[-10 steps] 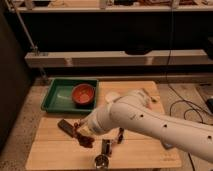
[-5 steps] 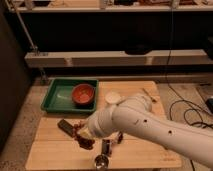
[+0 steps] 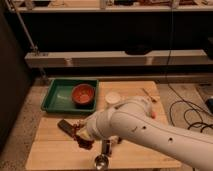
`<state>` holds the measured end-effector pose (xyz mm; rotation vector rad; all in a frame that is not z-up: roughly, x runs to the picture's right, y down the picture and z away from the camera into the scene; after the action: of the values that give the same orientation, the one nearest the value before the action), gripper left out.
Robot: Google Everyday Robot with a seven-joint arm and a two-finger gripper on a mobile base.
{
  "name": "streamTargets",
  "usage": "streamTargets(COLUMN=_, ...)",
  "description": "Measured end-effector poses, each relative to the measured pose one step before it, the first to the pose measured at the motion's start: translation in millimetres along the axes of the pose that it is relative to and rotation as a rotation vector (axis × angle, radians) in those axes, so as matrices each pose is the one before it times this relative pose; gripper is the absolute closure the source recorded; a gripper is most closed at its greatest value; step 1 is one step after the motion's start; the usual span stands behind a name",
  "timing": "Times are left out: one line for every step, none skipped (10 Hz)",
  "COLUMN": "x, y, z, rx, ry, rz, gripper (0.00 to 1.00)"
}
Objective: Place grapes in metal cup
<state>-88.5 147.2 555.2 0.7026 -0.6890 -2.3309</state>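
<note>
The grapes, a dark reddish cluster, sit at the end of my arm, high over the wooden table left of centre. My gripper is at the grapes; a dark block lies on the table to the left, and the white forearm hides the gripper. The metal cup, small and shiny, stands upright at the table's front edge, just right of and below the grapes. The grapes are outside the cup.
A green tray at the back left holds an orange-red bowl. A white cup stands behind my arm. A small pale object lies at the back right. Cables lie on the floor to the right.
My forearm has shifted a little, uncovering more of the white cup. The grapes and gripper stay in about the same spot by the metal cup, which has not moved.
</note>
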Motion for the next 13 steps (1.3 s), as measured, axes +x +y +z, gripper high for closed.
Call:
streamTargets(x=0.55, y=-0.44, z=0.33, rx=0.00107, ry=0.00011, rz=-0.00136, gripper=1.00)
streamTargets(x=0.29, y=-0.27, z=0.30, rx=0.00076, ry=-0.00013, rz=-0.00010, gripper=1.00)
streamTargets(x=-0.25, y=0.65, z=0.03, rx=-0.00270, ry=-0.00197, rz=0.00370, gripper=1.00)
streamTargets(x=-0.39, y=1.88, z=-2.07, rx=-0.00903, ry=-0.00225, rz=0.01439, gripper=1.00)
streamTargets(x=-4.80, y=5.03, z=-7.46, rx=-0.01107, ry=-0.00049, rz=0.04100, gripper=1.00)
streamTargets(x=-5.59, y=5.70, z=-8.58, rx=-0.00282, ry=-0.00015, rz=0.04435, gripper=1.00)
streamTargets(x=-5.40, y=6.15, z=-7.12, rx=0.00013, ry=-0.00053, rz=0.04231, gripper=1.00)
streamTargets(x=-2.20, y=4.38, z=-5.45, rx=0.00771, ry=0.00297, rz=0.04651, gripper=1.00)
streamTargets(x=-0.14, y=0.98, z=-2.74, rx=0.02340, ry=0.00762, rz=0.03565, gripper=1.00)
streamTargets(x=-0.03, y=-0.53, z=-1.70, rx=0.02357, ry=0.00622, rz=0.02093, gripper=1.00)
streamTargets(x=-0.42, y=-0.97, z=0.39, rx=0.02750, ry=0.00569, rz=0.01768, gripper=1.00)
streamTargets(x=-1.28, y=0.18, z=1.46, rx=0.02807, ry=0.00678, rz=0.01982, gripper=1.00)
streamTargets(x=-0.93, y=0.61, z=1.18, rx=0.02177, ry=0.00624, rz=0.01703, gripper=1.00)
